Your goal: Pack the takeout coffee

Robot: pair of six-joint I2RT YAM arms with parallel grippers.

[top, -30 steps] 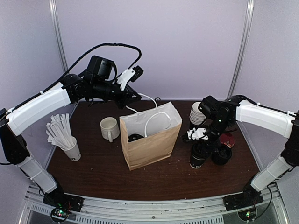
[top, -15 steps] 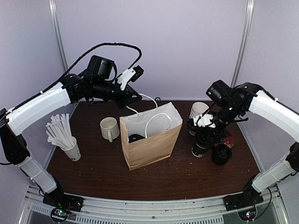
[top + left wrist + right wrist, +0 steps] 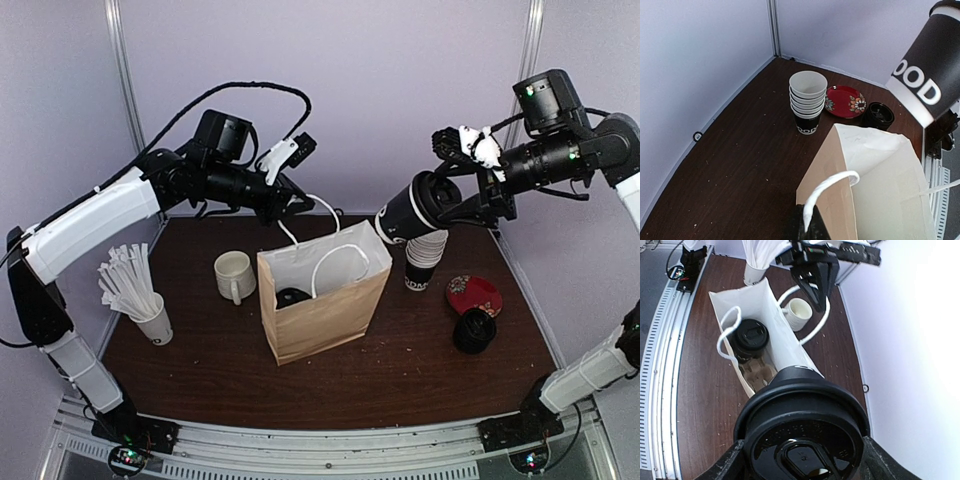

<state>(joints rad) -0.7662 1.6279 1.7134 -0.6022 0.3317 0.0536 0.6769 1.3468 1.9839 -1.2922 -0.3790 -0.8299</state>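
Note:
One lidded black coffee cup with white lettering hangs tilted in my right gripper, high above the table, just right of the brown paper bag. In the right wrist view its black lid fills the space between my fingers. A second lidded cup stands inside the bag on a cardboard carrier; it also shows in the top view. My left gripper is shut on the bag's white handle, holding it up above the bag's far left edge.
A stack of empty black cups, a red plate and a black lid stack sit right of the bag. A white mug and a white cup of sticks stand to the left.
My right gripper lifted the lidded cup off the table beside the black lids and carried it up and left toward the bag, tilting it. The left arm hardly moved.

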